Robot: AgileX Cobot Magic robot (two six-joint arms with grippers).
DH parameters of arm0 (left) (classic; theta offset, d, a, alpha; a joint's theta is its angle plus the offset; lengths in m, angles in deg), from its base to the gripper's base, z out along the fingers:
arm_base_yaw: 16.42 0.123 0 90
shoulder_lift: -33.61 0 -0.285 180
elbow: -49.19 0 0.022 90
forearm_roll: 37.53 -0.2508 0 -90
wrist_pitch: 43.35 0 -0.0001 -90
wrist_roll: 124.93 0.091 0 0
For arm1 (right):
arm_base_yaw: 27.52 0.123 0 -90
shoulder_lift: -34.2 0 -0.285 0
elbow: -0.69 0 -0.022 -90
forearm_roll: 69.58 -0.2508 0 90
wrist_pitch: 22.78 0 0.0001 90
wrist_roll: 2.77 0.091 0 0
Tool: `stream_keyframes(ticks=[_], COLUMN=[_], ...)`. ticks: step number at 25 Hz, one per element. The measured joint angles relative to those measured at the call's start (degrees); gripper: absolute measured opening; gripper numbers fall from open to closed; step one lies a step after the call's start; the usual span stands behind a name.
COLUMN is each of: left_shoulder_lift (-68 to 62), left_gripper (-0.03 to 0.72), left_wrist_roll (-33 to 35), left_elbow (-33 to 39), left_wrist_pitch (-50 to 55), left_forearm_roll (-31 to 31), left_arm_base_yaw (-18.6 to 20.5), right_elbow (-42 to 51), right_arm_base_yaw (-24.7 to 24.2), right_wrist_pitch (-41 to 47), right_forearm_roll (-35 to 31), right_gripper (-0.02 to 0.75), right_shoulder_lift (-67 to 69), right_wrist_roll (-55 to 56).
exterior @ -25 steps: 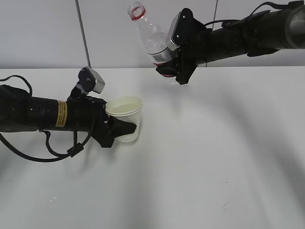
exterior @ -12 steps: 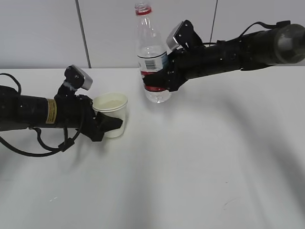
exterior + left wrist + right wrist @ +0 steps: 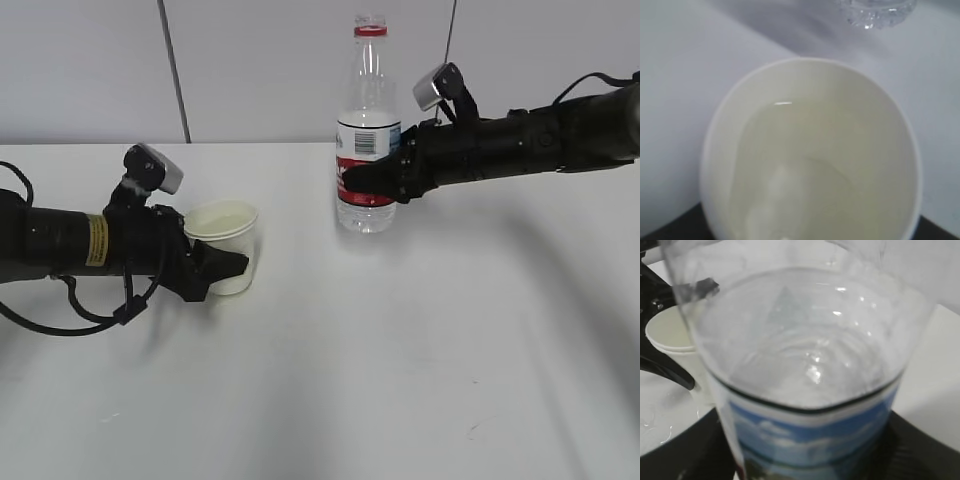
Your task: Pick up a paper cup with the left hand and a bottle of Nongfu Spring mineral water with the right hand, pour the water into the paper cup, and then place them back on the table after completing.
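A: Where do things stand?

B: The bottle (image 3: 367,130) is upright with its base on or just above the table (image 3: 400,380), right of centre; I can't tell which. The right hand (image 3: 368,180) is clamped around the label band. The cup (image 3: 226,246) sits on the left, and the left hand (image 3: 222,266) grips its lower wall.

A: Is there water in the cup?

B: Yes. The left wrist view shows water (image 3: 810,165) filling much of the cup (image 3: 810,75). The right wrist view shows some left in the bottle (image 3: 805,370) too. Pouring looks finished, so this is the set-down.

A: How should it go?

B: Confirm each base rests flat before either hand lets go. Open the jaws slowly and evenly, so neither finger drags its object sideways. The cup is the riskier of the 2: thin-walled, full, easily tipped. Back the left hand straight away along the table, without lifting. The bottle is tall and uncapped, so withdraw the right hand level, clear of the neck.
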Motion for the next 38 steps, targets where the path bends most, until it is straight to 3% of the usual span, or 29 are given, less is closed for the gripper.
stream_keyframes(ticks=[18, 23, 31, 38], left_shoulder_lift=[-0.3, -4.4, -7.6, -7.8], left_gripper=[0.381, 0.382, 0.382, 0.487], left_wrist_roll=[12.7, 18.3, 20.4, 20.6], left_elbow=[3.0, 3.0, 3.0, 3.0], left_wrist_pitch=[-4.4, -11.5, -16.9, -16.5], left_forearm_roll=[3.9, 6.2, 9.4, 9.4], left_arm_base_yaw=[0.0, 0.0, 0.0, 0.0], right_elbow=[5.7, 5.7, 5.9, 5.9], right_arm_base_yaw=[-1.8, -1.8, -1.8, -1.8], right_wrist_pitch=[-4.1, -4.5, -4.5, -4.5], right_forearm_roll=[-1.5, -2.2, -2.3, -2.5], right_gripper=[0.472, 0.472, 0.472, 0.472], right_shoulder_lift=[0.0, 0.0, 0.0, 0.0], right_wrist_roll=[-12.9, -14.0, -15.0, -16.0])
